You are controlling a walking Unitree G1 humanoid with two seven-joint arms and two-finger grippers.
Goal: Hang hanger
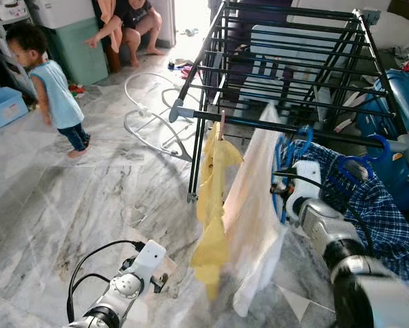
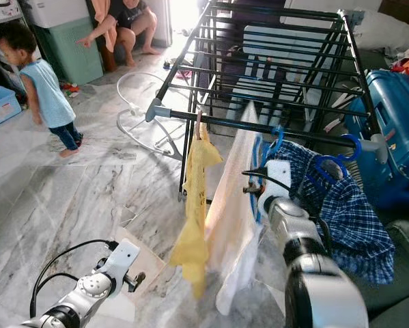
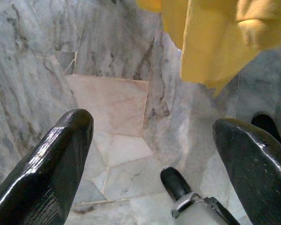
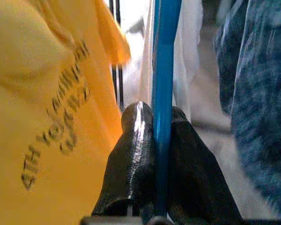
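A black drying rack (image 1: pixel 286 61) stands on the marble floor (image 1: pixel 88 198) and serves as the landmark here. From its near rail hang a yellow shirt (image 1: pixel 214 198), a pale cloth (image 1: pixel 255 205) beside it, and a blue plaid shirt (image 1: pixel 358 198) on the far right, whose lower edge is cut off by the right arm. Left of the rack lies a white tubular frame (image 1: pixel 149 109); further left a child (image 1: pixel 50 89) stands, and beyond it a seated person (image 1: pixel 132 24) is cut off at the top. To the right of the rack sits a blue suitcase (image 1: pixel 402 116).

The right gripper (image 4: pixel 161 140) is up at the near rail between the pale cloth and the plaid shirt, its fingers pressed together around the blue hanger (image 4: pixel 163 61). The hanger's hook (image 1: pixel 301 133) seems to sit at the rail, though the cloth hides whether it rests there. The left gripper (image 3: pixel 154 140) hangs low to the left of the yellow shirt, fingers spread wide over the floor, holding nothing.
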